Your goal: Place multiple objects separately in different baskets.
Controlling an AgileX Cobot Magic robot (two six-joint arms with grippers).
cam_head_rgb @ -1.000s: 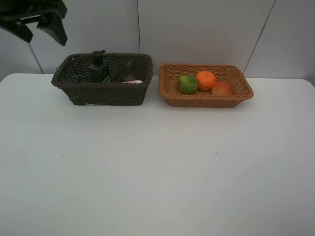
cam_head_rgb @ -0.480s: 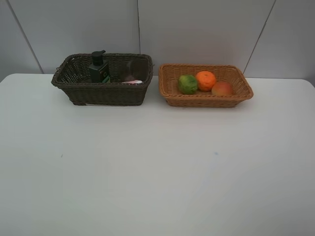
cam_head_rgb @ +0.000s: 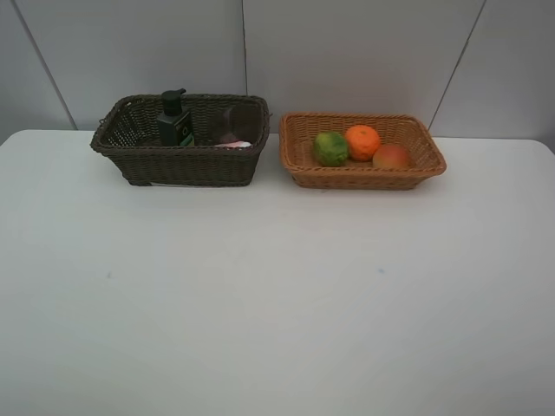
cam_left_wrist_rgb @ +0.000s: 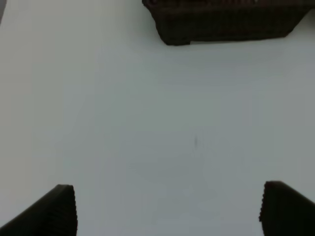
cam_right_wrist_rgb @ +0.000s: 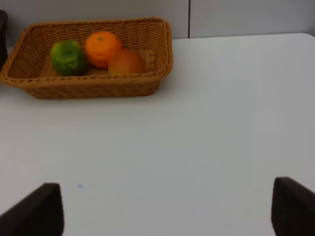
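In the exterior high view the dark brown basket point(cam_head_rgb: 178, 165) holds a dark green pump bottle point(cam_head_rgb: 174, 121), a faint translucent pink cup point(cam_head_rgb: 231, 120) and a small pink and white item point(cam_head_rgb: 232, 143). In the tan basket point(cam_head_rgb: 360, 178) lie a green fruit point(cam_head_rgb: 330, 148), an orange point(cam_head_rgb: 362, 141) and a red-yellow fruit point(cam_head_rgb: 392, 157). Neither arm shows in that view. My left gripper point(cam_left_wrist_rgb: 167, 189) is open over bare table, well short of the dark basket point(cam_left_wrist_rgb: 221, 27). My right gripper point(cam_right_wrist_rgb: 167, 187) is open and empty, facing the tan basket point(cam_right_wrist_rgb: 88, 88) from a distance.
The white table point(cam_head_rgb: 277, 295) stretches wide in front of both baskets. A grey panelled wall point(cam_head_rgb: 347, 52) stands right behind them. The two baskets sit side by side with a narrow gap between them.
One second ago the left gripper showed at the top left of the exterior high view; it has since left that view. The baskets and their contents have not moved.
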